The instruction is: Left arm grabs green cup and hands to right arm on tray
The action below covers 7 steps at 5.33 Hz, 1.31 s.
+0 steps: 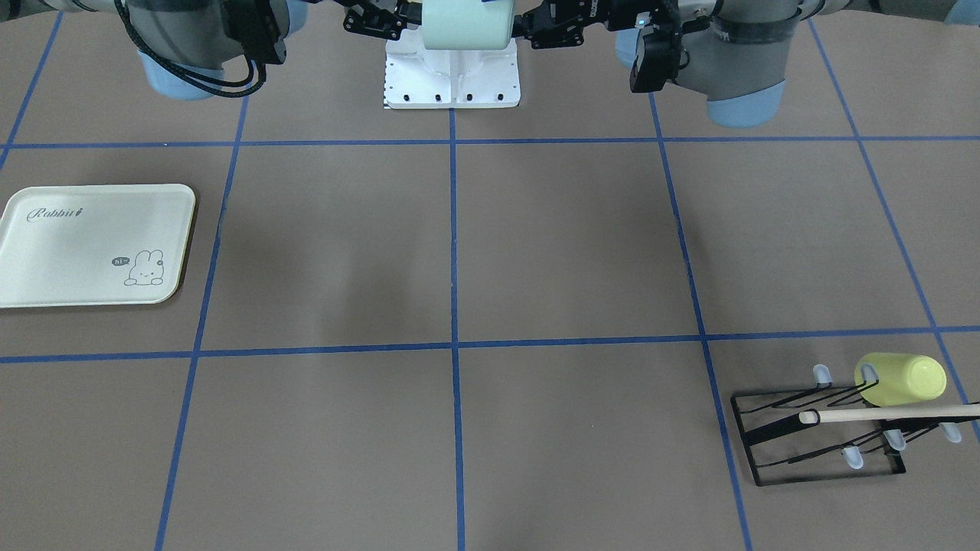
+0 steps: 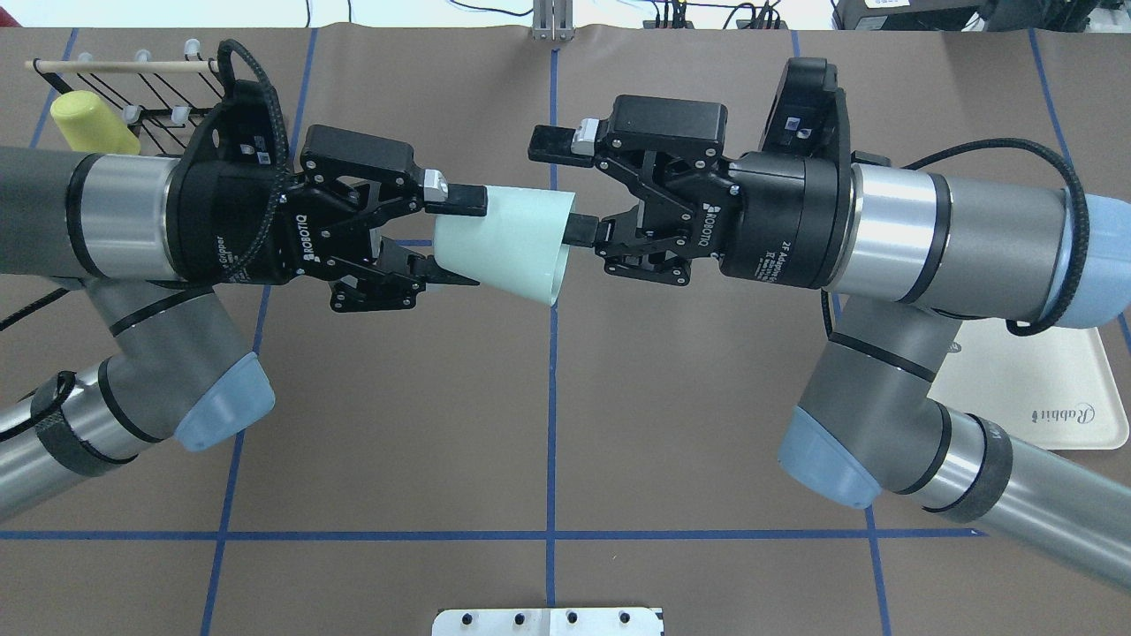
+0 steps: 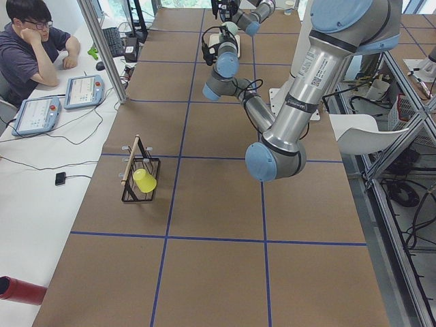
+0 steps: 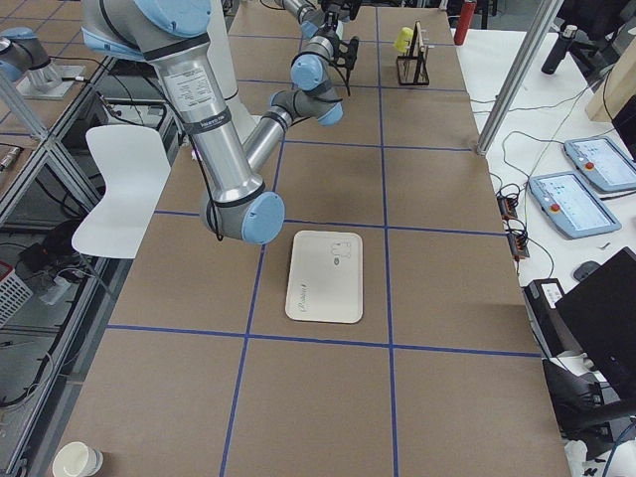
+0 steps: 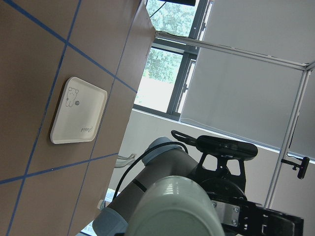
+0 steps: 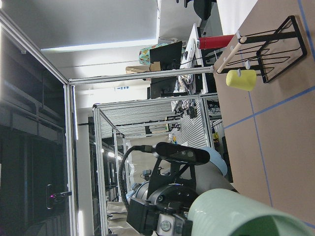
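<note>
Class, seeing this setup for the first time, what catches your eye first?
A small pale mint-green plastic cup is held in mid-air, clamped in the left gripper, the right gripper open at its wide end. A cream rectangular plastic tray lies on the robot's right; a yellow-green plastic cup hangs on a black wire rack on its left.

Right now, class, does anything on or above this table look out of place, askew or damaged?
Nothing stands out. The green cup is sideways in mid-air, but only because the left hand holds it out toward the open right hand. The tray lies flat; the yellow-green cup sits on its rack.
</note>
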Tool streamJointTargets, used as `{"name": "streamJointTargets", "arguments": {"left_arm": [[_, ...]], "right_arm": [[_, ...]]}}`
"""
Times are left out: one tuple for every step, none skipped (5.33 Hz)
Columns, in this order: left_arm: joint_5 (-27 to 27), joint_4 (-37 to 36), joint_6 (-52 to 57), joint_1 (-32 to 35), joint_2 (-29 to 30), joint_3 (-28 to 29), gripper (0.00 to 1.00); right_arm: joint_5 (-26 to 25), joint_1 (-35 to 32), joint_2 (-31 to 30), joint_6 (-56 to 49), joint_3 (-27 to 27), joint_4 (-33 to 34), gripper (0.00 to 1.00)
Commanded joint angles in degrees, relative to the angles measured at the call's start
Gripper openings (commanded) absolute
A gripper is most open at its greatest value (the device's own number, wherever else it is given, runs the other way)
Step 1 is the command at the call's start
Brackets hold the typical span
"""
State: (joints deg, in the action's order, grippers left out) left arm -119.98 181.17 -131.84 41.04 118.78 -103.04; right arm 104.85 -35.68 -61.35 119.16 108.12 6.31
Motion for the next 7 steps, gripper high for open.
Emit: {"name": "streamJointTargets", "arguments": {"left_arm": [[0.0, 0.0, -0.1, 0.0, 0.0, -0.1, 0.57], [0.0, 0.0, 0.0, 0.0, 0.0, -0.1, 0.57], [0.0, 0.0, 0.0, 0.0, 0.0, -0.1, 0.57], [0.0, 0.0, 0.0, 0.0, 0.0, -0.1, 0.57], [0.0, 0.0, 0.0, 0.0, 0.0, -0.1, 0.57], [0.0, -0.1, 0.1, 0.0, 0.1, -0.1, 0.89], [0.0, -0.1, 0.4, 0.1, 0.3, 0.1, 1.00]], "right_arm": [[0.0, 0.0, 0.0, -0.2, 0.1, 0.0, 0.61], [0.1, 0.0, 0.0, -0.1, 0.2, 0.0, 0.47], [0.2, 0.0, 0.0, -0.3, 0.1, 0.0, 0.37], [0.3, 0.1, 0.0, -0.7, 0.2, 0.0, 0.36], [0.2, 0.1, 0.0, -0.7, 0.2, 0.0, 0.33], [0.4, 0.3, -0.2, -0.8, 0.1, 0.1, 0.00], [0.5, 0.3, -0.7, -0.7, 0.2, 0.1, 0.00]]}}
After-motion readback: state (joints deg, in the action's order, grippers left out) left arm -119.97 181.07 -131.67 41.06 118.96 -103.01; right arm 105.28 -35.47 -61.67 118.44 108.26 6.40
